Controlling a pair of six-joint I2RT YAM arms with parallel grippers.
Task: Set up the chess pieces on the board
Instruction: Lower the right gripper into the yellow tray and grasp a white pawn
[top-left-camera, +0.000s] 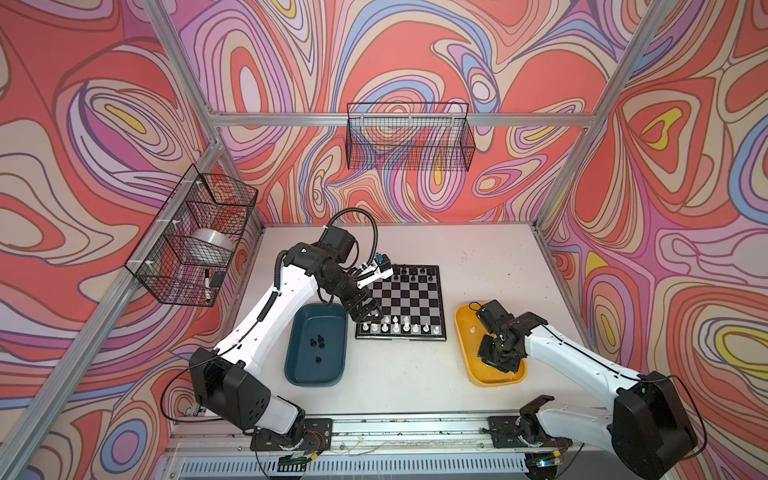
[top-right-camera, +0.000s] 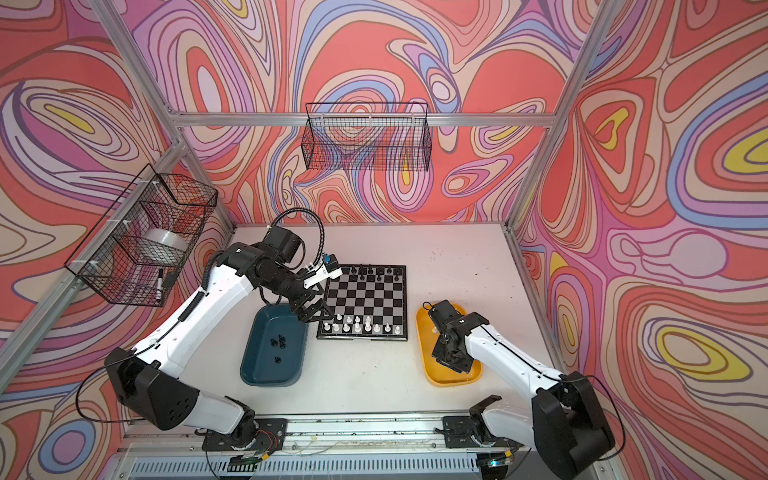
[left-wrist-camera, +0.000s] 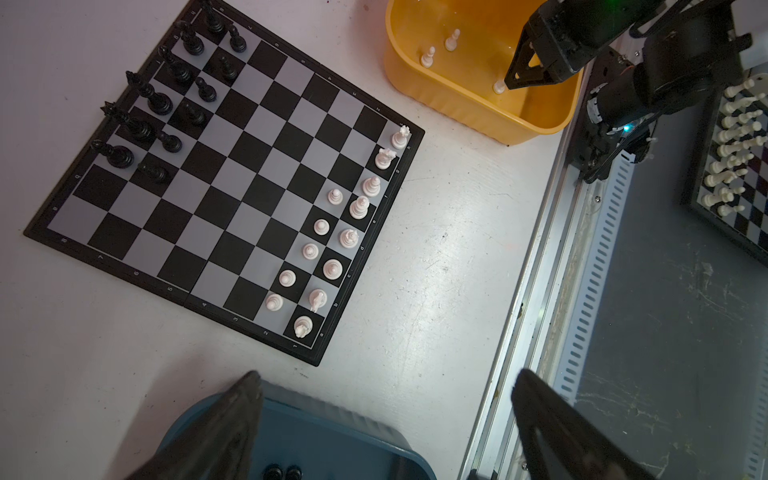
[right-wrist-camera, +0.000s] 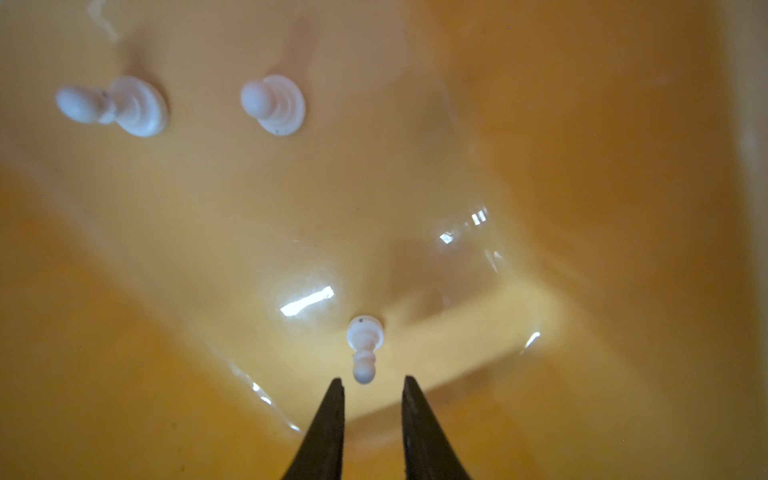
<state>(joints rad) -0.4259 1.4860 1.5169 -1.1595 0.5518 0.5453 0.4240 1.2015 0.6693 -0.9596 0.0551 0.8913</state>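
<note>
My right jaws are standing narrowly apart: my right gripper (right-wrist-camera: 373, 379) is framing a white pawn's (right-wrist-camera: 365, 338) head in the yellow tray (right-wrist-camera: 582, 124), not clamping it. My left gripper (left-wrist-camera: 388, 374) is gaping wide, gripping nothing, its blurred fingers (left-wrist-camera: 224, 424) running off-frame over the teal tray (left-wrist-camera: 332, 419). The board (left-wrist-camera: 249, 166) is lying between the trays, with white pieces (left-wrist-camera: 332, 268) and black pieces (left-wrist-camera: 153, 99) lining opposite edges.

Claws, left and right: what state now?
Left claw: wide open, empty.
Right claw: narrowly open, tips either side of a white pawn in the yellow tray, not gripping.
</note>
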